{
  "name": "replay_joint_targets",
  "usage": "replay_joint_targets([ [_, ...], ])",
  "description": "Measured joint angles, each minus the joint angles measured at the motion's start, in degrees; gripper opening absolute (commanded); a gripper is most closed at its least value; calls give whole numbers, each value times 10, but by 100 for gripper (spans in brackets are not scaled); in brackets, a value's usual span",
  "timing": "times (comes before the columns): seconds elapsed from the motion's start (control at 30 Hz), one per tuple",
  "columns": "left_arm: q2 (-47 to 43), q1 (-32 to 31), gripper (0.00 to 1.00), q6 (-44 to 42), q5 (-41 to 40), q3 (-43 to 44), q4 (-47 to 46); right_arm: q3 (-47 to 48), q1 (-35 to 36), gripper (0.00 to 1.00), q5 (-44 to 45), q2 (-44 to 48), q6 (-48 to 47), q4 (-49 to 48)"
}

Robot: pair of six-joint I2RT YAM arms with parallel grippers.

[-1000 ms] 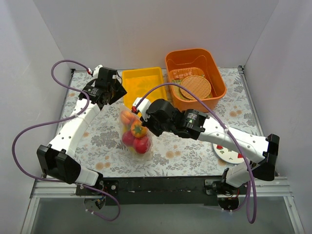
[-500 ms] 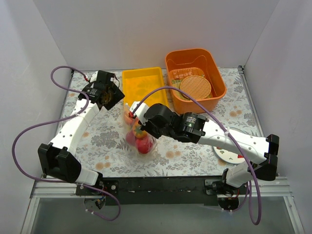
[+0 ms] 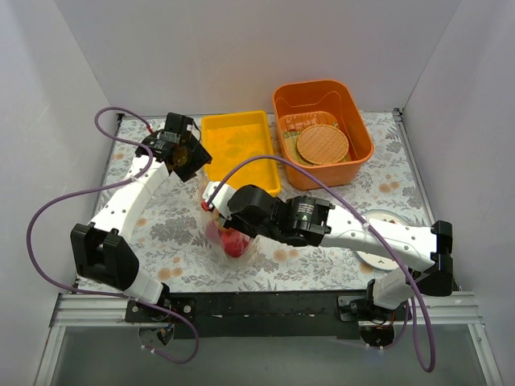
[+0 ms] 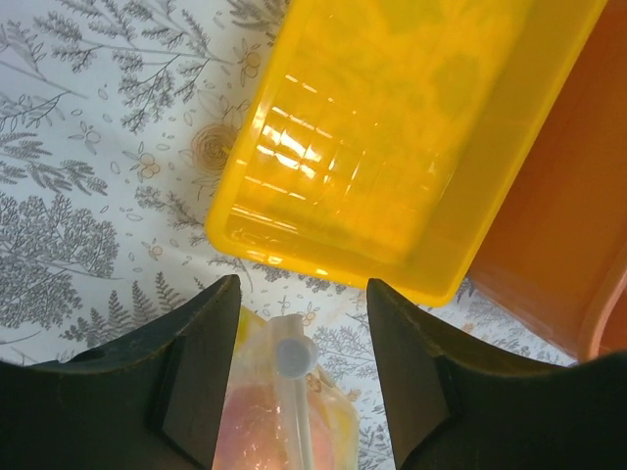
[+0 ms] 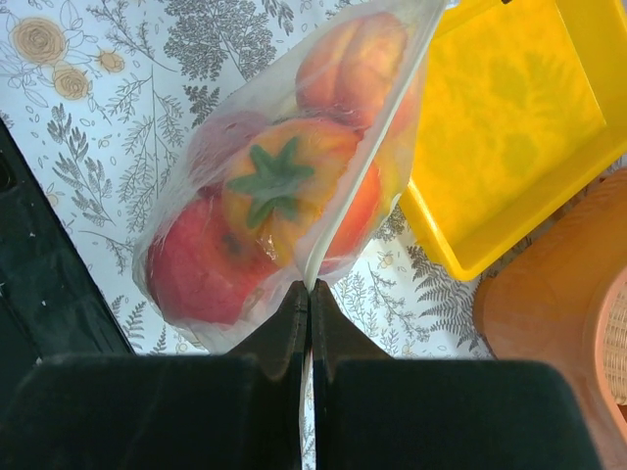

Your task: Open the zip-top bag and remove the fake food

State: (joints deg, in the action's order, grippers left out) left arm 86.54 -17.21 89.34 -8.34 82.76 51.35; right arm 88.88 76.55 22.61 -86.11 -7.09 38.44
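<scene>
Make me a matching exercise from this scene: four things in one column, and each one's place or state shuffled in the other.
Column one
1. zip-top bag
2. woven disc
3. right gripper
4. left gripper

Column two
A. lying in the orange bin
B. open, beside the yellow tray
C. shut on the zip strip
D. holding the fake food

Pairs: 1-D, 2-A, 3-C, 4-B

Now further left: right claw (image 5: 310, 299), zip-top bag (image 5: 196, 235); left claw (image 4: 304, 286) wider.
</scene>
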Motion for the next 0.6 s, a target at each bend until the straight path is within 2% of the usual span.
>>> replay_joint_targets([
  [0.17, -22, 0, 49, 0, 5, -44, 8, 2, 15, 1, 13, -14, -5, -4],
  [0.4, -41, -3, 36, -4, 19, -63, 21, 2, 16, 1, 17, -16, -5, -9],
  [0.5, -46, -5, 27, -4, 29, -63, 21, 2, 16, 1, 18, -16, -5, -9],
  [0.53, -47, -7, 19, -4, 30, -63, 21, 2, 16, 1, 19, -16, -5, -9],
  [0.6, -48, -11, 14, -4, 33, -63, 21, 1, 16, 1, 26, -16, -4, -9],
])
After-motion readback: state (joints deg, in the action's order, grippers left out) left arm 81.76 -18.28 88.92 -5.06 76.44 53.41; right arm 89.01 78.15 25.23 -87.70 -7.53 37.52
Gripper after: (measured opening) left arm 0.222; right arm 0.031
